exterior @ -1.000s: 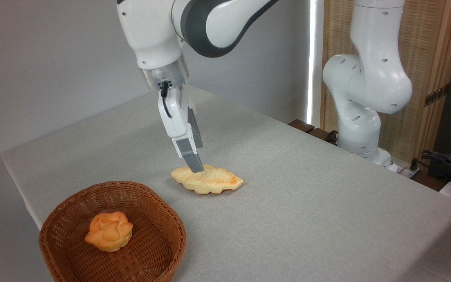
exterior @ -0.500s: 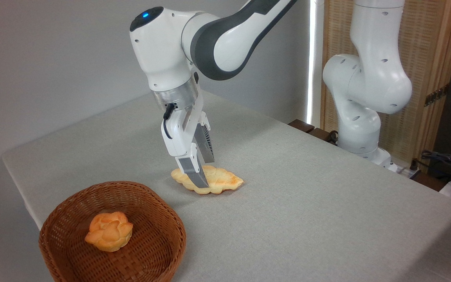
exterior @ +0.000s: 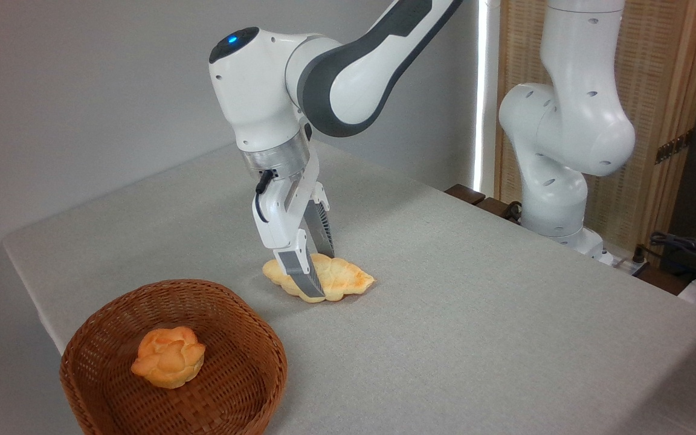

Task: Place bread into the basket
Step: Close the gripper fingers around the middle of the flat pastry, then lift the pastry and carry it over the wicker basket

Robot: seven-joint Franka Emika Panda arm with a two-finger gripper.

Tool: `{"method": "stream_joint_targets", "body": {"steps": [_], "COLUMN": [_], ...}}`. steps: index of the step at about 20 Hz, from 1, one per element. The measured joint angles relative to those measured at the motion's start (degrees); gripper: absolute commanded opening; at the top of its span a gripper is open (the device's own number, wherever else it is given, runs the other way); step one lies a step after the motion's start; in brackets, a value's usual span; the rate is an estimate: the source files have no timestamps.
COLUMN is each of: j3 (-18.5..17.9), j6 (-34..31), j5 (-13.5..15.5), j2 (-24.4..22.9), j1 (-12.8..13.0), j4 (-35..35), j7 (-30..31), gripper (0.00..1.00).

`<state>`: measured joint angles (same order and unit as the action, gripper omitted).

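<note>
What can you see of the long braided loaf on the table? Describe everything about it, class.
The bread is a long, flat, leaf-shaped loaf with a braided, lobed surface, pale golden with toasted orange patches. It lies flat on the grey table, outside and up-right of the basket. The gripper is down over its left half, jaws straddling it front and back; whether they already press it cannot be told.

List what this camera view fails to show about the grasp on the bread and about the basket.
- Gripper closure: near finger hides the contact with the bread.
- Bread's underside: hidden.
- Basket: bottom cut by the frame edge.
</note>
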<state>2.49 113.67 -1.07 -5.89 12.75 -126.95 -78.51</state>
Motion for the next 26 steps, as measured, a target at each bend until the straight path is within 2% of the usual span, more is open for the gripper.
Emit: {"method": "stream_joint_targets", "body": {"steps": [1,3,5,8,26], "j3": [0.00,0.00,0.00,0.00,0.39], "j6": [0.02,0.04,0.07,0.24,-0.21], "j5": [-0.30,-0.51,-1.00,-3.12,-3.55], "j2": [0.00,0.00,0.00,0.00,-0.50], "j1": [0.09,0.25,0.49,0.92,1.22], "j4": [-0.02,-0.09,-0.12,-0.12,0.44], "j7": [0.00,0.00,0.00,0.00,0.24], "gripper": [0.55,0.39,0.29,0.20,0.20]}}
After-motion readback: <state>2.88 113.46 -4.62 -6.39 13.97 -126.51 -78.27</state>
